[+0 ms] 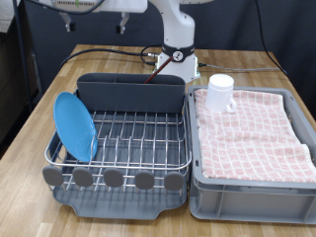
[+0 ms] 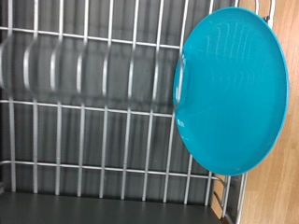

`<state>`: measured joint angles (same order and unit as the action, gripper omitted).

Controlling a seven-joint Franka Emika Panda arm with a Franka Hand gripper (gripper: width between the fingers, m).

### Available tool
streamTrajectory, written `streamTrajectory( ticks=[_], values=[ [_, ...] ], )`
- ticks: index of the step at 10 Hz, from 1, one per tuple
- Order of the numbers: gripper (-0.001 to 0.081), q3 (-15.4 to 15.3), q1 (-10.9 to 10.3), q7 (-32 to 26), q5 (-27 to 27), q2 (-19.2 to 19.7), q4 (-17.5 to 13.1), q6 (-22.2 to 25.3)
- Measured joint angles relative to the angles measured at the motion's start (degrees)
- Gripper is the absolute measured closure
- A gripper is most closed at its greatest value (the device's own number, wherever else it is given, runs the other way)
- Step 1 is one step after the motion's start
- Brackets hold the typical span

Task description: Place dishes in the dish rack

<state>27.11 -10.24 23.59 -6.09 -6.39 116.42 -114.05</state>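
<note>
The round light-blue plate (image 1: 74, 125) stands on edge in the silver wire dish rack (image 1: 118, 163), at the exterior view's left end. It fills one side of the wrist view (image 2: 232, 89), over the rack wires (image 2: 93, 105). The white mug (image 1: 220, 92) sits upside down on the pink checked cloth (image 1: 255, 128) in the grey bin. The wooden spoon sticks up from the rack's cutlery compartment. My gripper (image 1: 95, 24) hangs high above the rack at the exterior view's top edge, clear of the plate. Its fingers show in the exterior view.
The rack's tall grey cutlery compartment (image 1: 131, 94) runs along its far side, on the dark grey tray (image 1: 118, 195). The grey bin (image 1: 247, 197) stands tight against the rack's right. The arm's base (image 1: 178, 54) and cables lie behind on the wooden table (image 1: 59, 79).
</note>
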Motion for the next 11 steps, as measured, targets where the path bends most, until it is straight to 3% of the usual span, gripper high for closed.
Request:
streamTrajectory(
  ticks=[3,5,11],
  values=[
    [0.0004,-0.75,-0.13,0.01,-0.36,-0.38,-0.37,1.37],
    [0.0004,-2.41,-1.29,-0.64,-0.4,-0.27,0.14,1.64],
    [0.0004,-9.81,-5.34,3.63,-0.23,-2.65,6.38,0.24]
  ],
)
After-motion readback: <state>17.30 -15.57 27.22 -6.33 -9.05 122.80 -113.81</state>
